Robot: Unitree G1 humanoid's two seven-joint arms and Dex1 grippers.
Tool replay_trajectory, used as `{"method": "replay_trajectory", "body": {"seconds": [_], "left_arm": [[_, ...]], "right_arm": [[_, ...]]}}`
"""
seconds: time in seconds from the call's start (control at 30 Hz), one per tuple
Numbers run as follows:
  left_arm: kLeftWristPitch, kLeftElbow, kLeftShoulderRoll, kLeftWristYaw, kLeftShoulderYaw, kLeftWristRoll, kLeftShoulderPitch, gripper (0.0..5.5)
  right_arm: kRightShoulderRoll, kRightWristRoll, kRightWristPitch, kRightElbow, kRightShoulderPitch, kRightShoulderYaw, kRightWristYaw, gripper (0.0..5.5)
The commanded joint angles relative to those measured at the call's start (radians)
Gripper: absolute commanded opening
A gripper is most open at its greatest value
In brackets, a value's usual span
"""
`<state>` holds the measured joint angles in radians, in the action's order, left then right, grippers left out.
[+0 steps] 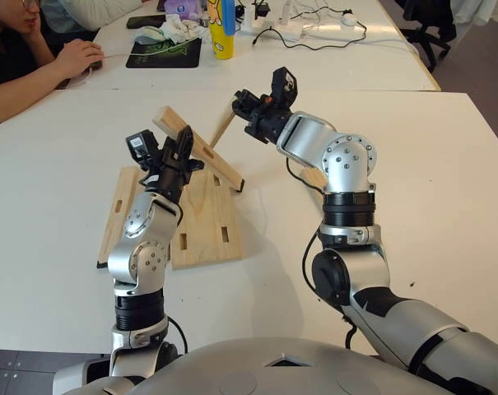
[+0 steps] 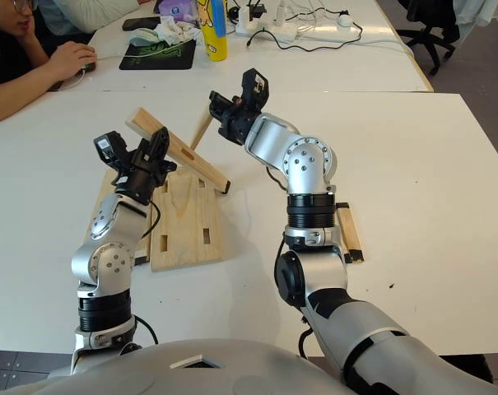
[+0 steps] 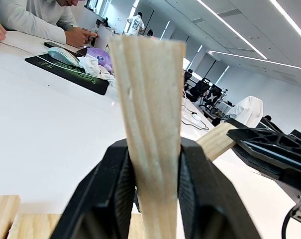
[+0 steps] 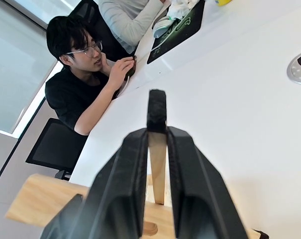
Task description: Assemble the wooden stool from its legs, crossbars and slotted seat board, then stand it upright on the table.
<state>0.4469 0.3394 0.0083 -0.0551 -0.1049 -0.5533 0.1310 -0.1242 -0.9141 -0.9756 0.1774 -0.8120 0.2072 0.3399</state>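
Open office, desks, chairs, strip lights

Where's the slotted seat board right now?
In the head views the pale wooden slotted seat board lies flat on the white table on the robot's left, by the left gripper and the tilted wooden bar it clamps.

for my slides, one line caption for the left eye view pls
The left hand holds a plank tilted over the slotted board; right hand holds a thin stick near its raised end.

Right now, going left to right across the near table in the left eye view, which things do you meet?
Flat plank → left gripper holding a leg → right gripper holding a crossbar → loose wooden piece.
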Motion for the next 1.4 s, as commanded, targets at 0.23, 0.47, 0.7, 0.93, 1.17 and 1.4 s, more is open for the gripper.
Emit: {"method": "replay_trajectory", "body": {"seconds": [0.23, 0.47, 0.7, 0.93, 1.17, 1.4], "left_arm": [[0.003, -0.014, -0.013, -0.009, -0.03, 0.012, 0.025, 1.04], [0.046, -0.004, -0.037, -0.03, -0.092, -0.068, 0.056, 1.04], [0.204, -0.081, -0.084, -0.108, -0.211, -0.292, 0.061, 1.04], [0.286, -0.113, -0.076, -0.15, -0.234, -0.372, 0.042, 1.04], [0.297, -0.087, -0.064, -0.15, -0.216, -0.396, 0.031, 1.04], [0.302, -0.076, -0.062, -0.139, -0.193, -0.396, 0.018, 1.04]], "right_arm": [[-0.036, -0.017, -0.051, -0.052, 0.003, 0.008, -0.023, 0.43], [0.185, 0.197, 0.176, -0.099, -0.056, -0.125, -0.374, 0.43], [0.465, 0.242, 0.334, -0.244, -0.028, -0.272, -1.012, 0.43], [0.591, 0.229, 0.339, -0.26, 0.006, -0.309, -1.323, 0.43], [0.56, 0.281, 0.346, -0.175, 0.072, -0.347, -1.356, 0.43], [0.518, 0.33, 0.377, -0.128, 0.119, -0.345, -1.324, 0.43]]}}
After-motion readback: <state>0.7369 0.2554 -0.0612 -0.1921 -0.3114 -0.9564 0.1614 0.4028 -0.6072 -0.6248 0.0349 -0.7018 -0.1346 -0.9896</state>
